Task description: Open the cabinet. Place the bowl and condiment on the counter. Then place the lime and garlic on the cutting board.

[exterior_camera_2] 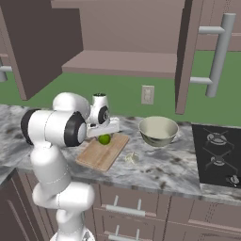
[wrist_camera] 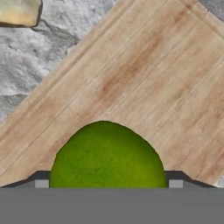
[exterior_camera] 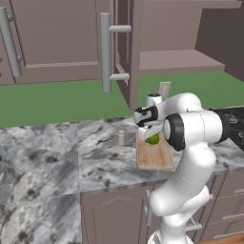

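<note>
Hand (wrist_camera: 108, 183): fingers set wide apart, one tip at each side of the lime (wrist_camera: 107, 155), which sits between them at the 6 o'clock edge of the hand view; whether the pads touch the fruit cannot be told. In the right base view the hand (exterior_camera_2: 104, 132) hangs directly over the lime (exterior_camera_2: 104, 139), which appears to rest on the cutting board (exterior_camera_2: 101, 153), judged a release pose, the fruit set down where the task wants it. Cutting board (wrist_camera: 144, 87): tan grain running diagonally, lying flat on the tabletop (wrist_camera: 57, 48), its far end toward the wall. Garlic (exterior_camera_2: 131, 158): whitish bulb on the tabletop just off the board's edge, at about 4 o'clock from the lime, not yet on the board; judged the remaining item. Bowl (exterior_camera_2: 158, 130): upright on the tabletop at 3 o'clock from the lime, near the board, apart from it; already out of the cabinet. Condiment (exterior_camera: 121, 137): small grey shaker standing upright on the tabletop (exterior_camera: 57, 157), at 9 o'clock from the board (exterior_camera: 153, 155) in the left base view. Cabinet (exterior_camera_2: 188, 56): both doors swung open, the visible part of the shelf bare. Hob (exterior_camera_2: 219, 150): dark, at 3 o'clock beyond the bowl.
</note>
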